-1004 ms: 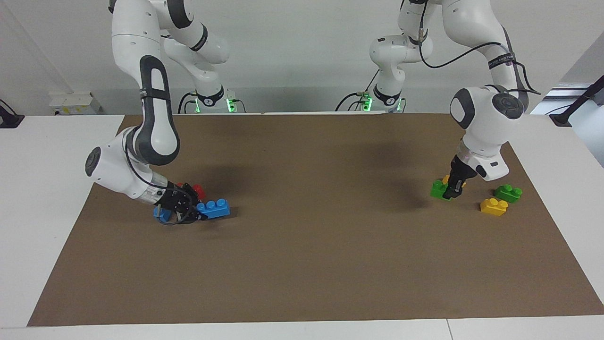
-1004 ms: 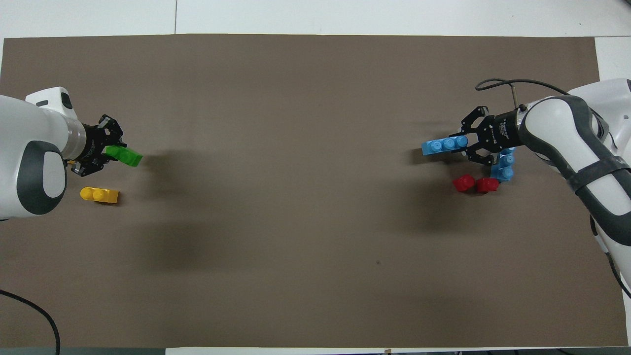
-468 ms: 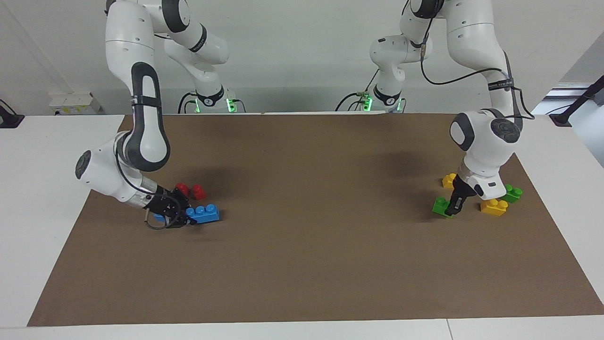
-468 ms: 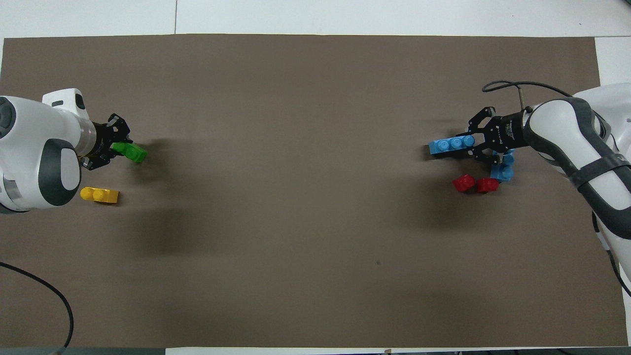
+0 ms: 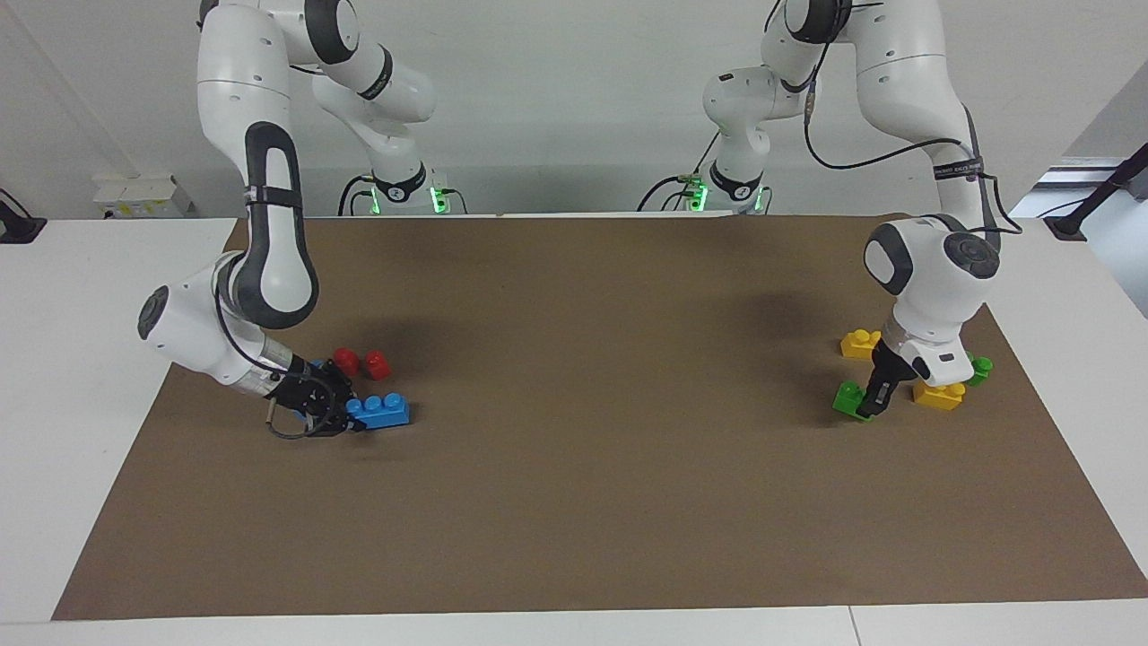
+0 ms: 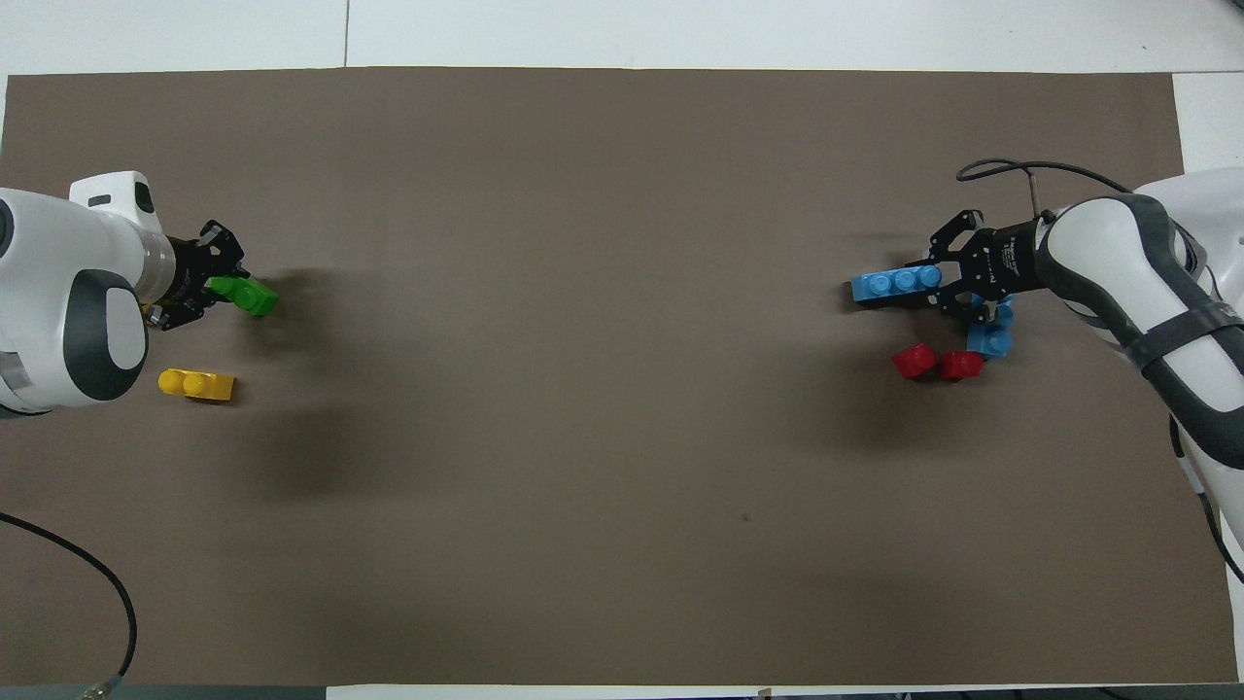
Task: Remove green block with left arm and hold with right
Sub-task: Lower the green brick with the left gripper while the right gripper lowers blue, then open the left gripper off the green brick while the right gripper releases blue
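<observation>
Brown matting [image 5: 574, 467] covers the tabletop. Near the edge at the left arm's end, the green block [image 5: 847, 397] is clamped in the left gripper [image 5: 868, 404] low at the mat; near the other end edge, the right gripper [image 5: 345, 414] is closed on a blue brick [image 5: 380, 411]. The placing is judged in hand: a release near the yellow bricks [image 5: 938, 394] is called for next, with the blue brick let go too.
</observation>
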You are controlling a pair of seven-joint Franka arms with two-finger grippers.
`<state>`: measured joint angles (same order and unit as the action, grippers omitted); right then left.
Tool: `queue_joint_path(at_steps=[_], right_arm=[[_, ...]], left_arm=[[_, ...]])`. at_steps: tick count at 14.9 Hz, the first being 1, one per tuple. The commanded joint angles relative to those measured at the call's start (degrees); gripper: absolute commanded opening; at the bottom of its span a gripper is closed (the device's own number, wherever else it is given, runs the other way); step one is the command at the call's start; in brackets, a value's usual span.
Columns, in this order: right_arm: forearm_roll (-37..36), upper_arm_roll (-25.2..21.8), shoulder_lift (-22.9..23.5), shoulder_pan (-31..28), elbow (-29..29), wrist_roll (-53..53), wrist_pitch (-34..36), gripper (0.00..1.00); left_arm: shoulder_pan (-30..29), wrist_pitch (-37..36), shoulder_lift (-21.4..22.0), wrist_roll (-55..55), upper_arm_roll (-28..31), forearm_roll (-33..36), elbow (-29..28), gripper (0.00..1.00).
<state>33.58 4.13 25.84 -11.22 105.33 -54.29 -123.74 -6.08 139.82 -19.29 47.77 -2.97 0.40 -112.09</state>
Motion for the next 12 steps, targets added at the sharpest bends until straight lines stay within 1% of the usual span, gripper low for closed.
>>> queue_joint_path(at_steps=[1, 4, 6, 7, 8, 9, 10, 11, 12], right_arm=[[-0.9, 0.8, 0.0, -0.8, 0.6, 0.3, -0.9, 0.01], [-0.6, 0.8, 0.0, -0.8, 1.3, 0.1, -2.1, 0.02], [-0.5, 0.8, 0.0, -0.8, 1.3, -0.2, -2.2, 0.08], [-0.5, 0.8, 0.0, -0.7, 1.6, -0.2, -2.5, 0.13], [-0.5, 0.8, 0.0, -0.7, 1.9, -0.2, -3.0, 0.24], [-0.6, 0.8, 0.0, -0.6, 1.9, -0.2, -3.2, 0.43], [-0.6, 0.8, -0.1, -0.7, 1.9, -0.2, -2.9, 0.66], [-0.6, 0.8, -0.1, -0.7, 1.8, -0.2, -2.6, 0.75], [-0.6, 0.8, -0.1, -1.0, 1.5, -0.2, -2.0, 0.80]], left_arm=[[-1.0, 3.8, -1.8, -2.0, -0.5, -0.3, -0.5, 0.00], [-2.1, 4.1, -1.9, -4.1, -0.5, -0.3, -0.9, 0.00], [-2.1, 4.1, -1.9, -5.1, -0.5, -0.2, -0.9, 0.00], [-2.1, 4.0, -1.9, -5.1, -0.5, -0.2, -0.9, 0.14], [-1.9, 3.7, -1.9, -5.1, -0.5, -0.3, -0.8, 0.56], [-1.8, 3.5, -1.8, -5.0, -0.5, -0.2, -0.6, 1.00], [-1.8, 3.4, -1.6, -5.1, -0.5, -0.2, -0.5, 1.00], [-1.8, 3.4, -1.4, -5.1, -0.5, -0.2, -0.4, 1.00], [-1.8, 3.2, -1.1, -5.1, -0.5, -0.2, -0.3, 1.00]])
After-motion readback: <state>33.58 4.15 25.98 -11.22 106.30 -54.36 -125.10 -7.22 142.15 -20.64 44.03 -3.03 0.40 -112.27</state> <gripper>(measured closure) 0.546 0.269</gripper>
